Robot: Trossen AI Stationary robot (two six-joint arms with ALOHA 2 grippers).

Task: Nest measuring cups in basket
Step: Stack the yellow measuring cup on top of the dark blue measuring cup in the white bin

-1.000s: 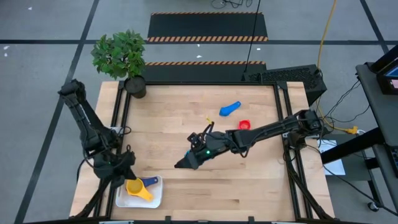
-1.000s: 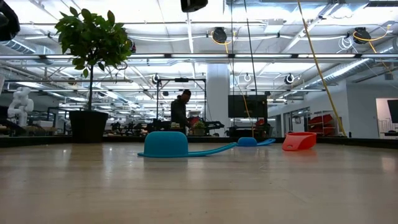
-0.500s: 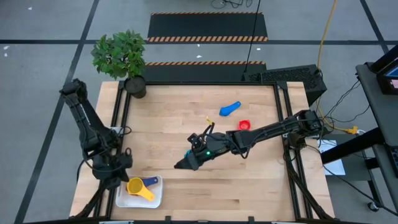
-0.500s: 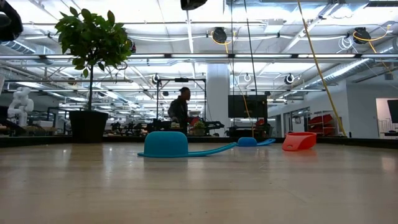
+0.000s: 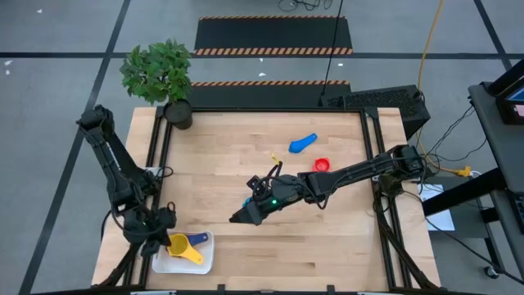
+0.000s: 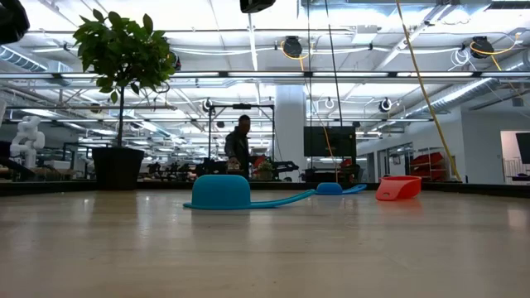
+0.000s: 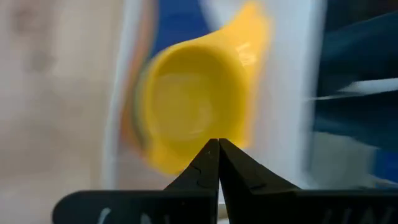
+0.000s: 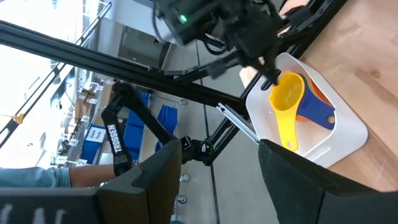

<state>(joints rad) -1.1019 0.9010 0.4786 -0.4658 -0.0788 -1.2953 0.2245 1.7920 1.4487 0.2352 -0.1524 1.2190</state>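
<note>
Table [image 5: 327, 238]: pale wood, filling the middle of the overhead frame
Basket [image 5: 205, 260]: white tray at the lower left of the overhead frame, near the table's front left corner
Cups in basket: a yellow cup [image 5: 179, 246] lies on top of an orange cup [image 8: 311, 90] and a dark blue cup [image 8: 317, 115], bowls stacked together
Left tool [image 5: 160, 232]: lower left of the overhead frame, just above the basket's left edge beside the yellow cup; fingers pressed together, holding nothing
Right tool [image 5: 243, 217]: centre of the overhead frame, high over bare table, pointing toward the basket; fingers spread wide with nothing seen between them
Light blue cup [image 6: 220, 191]: upside down on the table, centre of the low frame, handle pointing right
Blue cup [image 5: 303, 143]: upper middle of the overhead frame, well apart from the basket
Red cup [image 5: 322, 165]: just below and right of the blue cup, on its side
Plant [image 5: 160, 72]: potted, upper left table corner
Person [image 6: 239, 149]: standing far behind the table in the low frame
</note>
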